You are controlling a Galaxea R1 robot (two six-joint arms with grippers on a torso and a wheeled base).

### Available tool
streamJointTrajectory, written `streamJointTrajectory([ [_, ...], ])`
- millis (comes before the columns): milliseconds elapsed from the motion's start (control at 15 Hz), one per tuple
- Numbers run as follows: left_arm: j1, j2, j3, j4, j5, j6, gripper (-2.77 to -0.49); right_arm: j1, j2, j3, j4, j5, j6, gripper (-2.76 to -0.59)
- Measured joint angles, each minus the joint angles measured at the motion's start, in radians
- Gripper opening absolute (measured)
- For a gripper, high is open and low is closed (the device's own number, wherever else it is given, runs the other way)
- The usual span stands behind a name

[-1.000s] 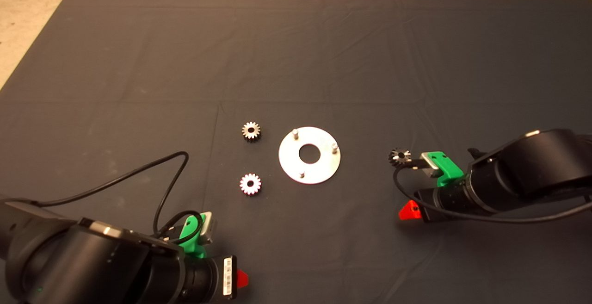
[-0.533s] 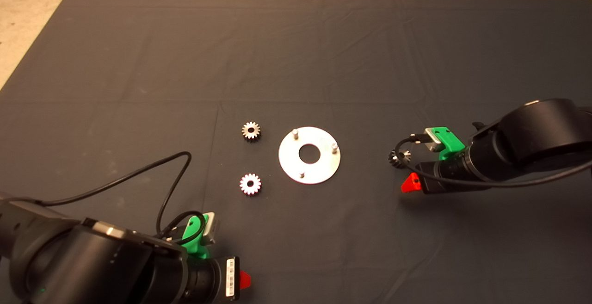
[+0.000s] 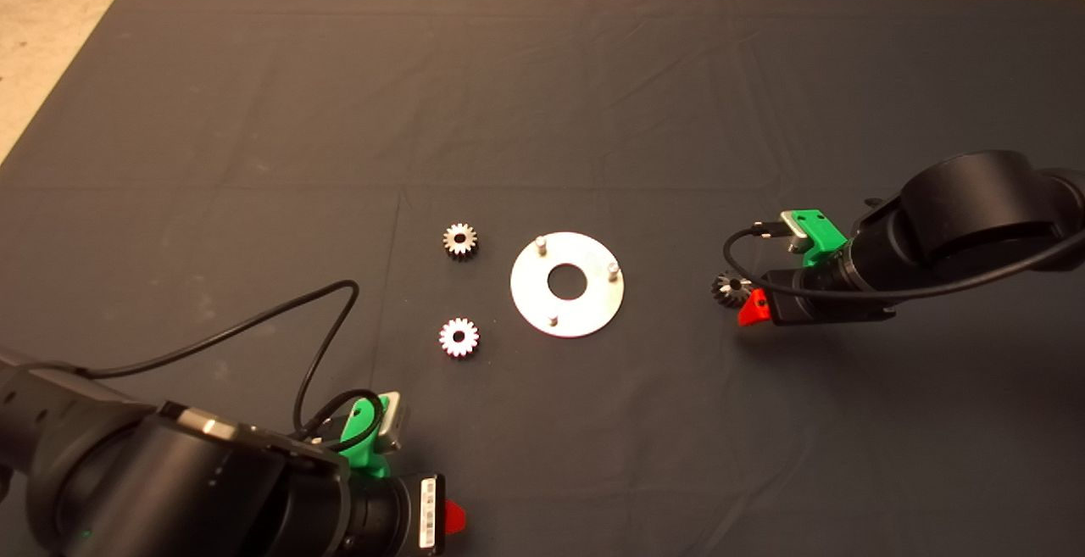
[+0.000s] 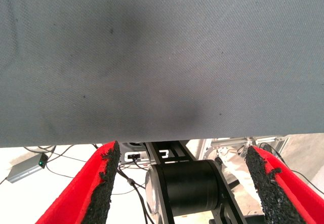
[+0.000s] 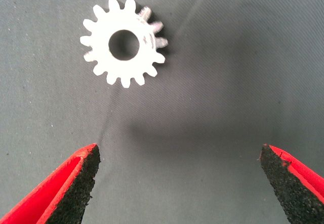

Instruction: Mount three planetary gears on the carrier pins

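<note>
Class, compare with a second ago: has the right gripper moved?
Yes. The right gripper has shifted up the head view, nearing the gear right of the disc.

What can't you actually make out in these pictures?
- Head view: the right gripper and its cable partly cover the right-hand gear.
- Head view: the left gripper shows one red tip only.
- Left wrist view: the gears and the disc are out of frame.
- Right wrist view: the disc is out of frame.

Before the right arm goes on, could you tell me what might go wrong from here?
The right gripper is open above the right gear, but the gear lies off-centre, so closing may nudge it away. The pins on the disc are thin; a tilted gear could jam.
</note>
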Motion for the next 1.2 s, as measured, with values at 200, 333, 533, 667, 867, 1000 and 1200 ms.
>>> streamJointTrajectory([
  [200,0.0,0.005,0.0,0.0,0.0,0.0,-1.5,0.0,0.026,-0.006,0.001,0.0,-0.003,-1.0],
  [333,0.0,0.005,0.0,0.0,0.0,0.0,-1.5,0.0,0.037,-0.019,0.001,0.003,-0.004,-1.0],
  [533,0.0,0.007,0.0,0.0,0.0,0.0,-1.5,0.0,0.047,-0.039,0.001,0.002,-0.004,-1.0],
  [667,0.0,0.007,0.0,0.0,0.001,0.0,-1.5,0.0,0.057,-0.048,0.001,0.003,-0.004,-1.0],
  [867,0.0,0.007,0.0,0.0,0.0,0.0,-1.5,0.0,0.07,-0.074,0.001,0.003,-0.005,-1.0],
  [1000,0.0,0.007,0.0,0.0,0.0,0.0,-1.5,0.0,0.079,-0.088,0.001,0.002,-0.006,-1.0],
  [1200,0.0,0.007,0.0,0.0,0.001,0.0,-1.5,0.0,0.09,-0.106,0.001,0.003,-0.007,-1.0],
])
